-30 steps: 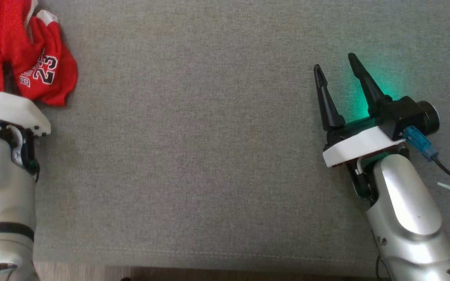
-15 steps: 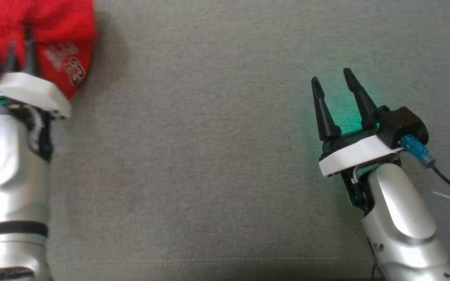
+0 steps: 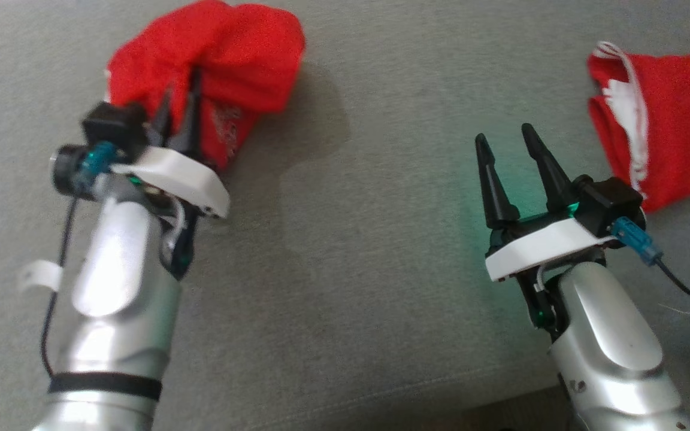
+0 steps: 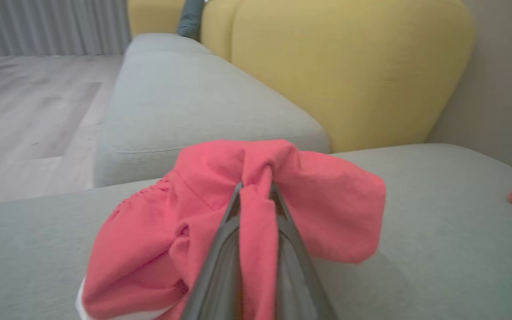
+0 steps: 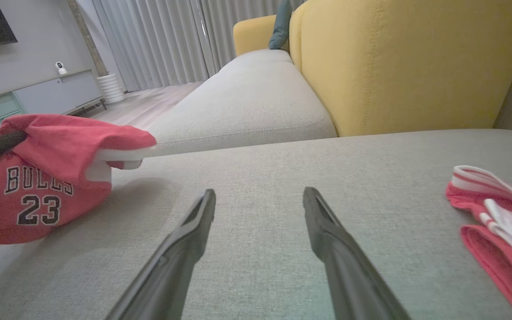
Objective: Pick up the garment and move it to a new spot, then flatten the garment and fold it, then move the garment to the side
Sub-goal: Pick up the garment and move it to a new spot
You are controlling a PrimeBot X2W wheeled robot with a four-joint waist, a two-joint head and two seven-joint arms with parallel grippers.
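The garment (image 3: 234, 57) is a red jersey with white trim, bunched and hanging off the grey cushion (image 3: 351, 251). My left gripper (image 3: 180, 99) is shut on a fold of it. In the left wrist view the red garment (image 4: 327, 200) drapes over both sides of my left gripper (image 4: 256, 180). From the right wrist the garment (image 5: 42, 178) hangs at the left with "BULLS 23" printed on it, casting a shadow on the cushion. My right gripper (image 3: 504, 134) stands open and empty over bare cushion, well to the garment's right; its fingers (image 5: 189, 231) spread wide.
A second red cloth with white stripes (image 3: 668, 131) lies on the cushion just right of my right gripper, also seen from the right wrist (image 5: 496, 222). A yellow backrest (image 5: 407, 62) rises behind. The cushion's front edge (image 3: 381, 392) runs along the bottom. Wooden floor (image 4: 25, 115) lies beyond.
The garment has left the cushion and now hangs bunched from my left gripper, which has moved up and to the right. The head camera shifted, bringing the second red cloth into view.
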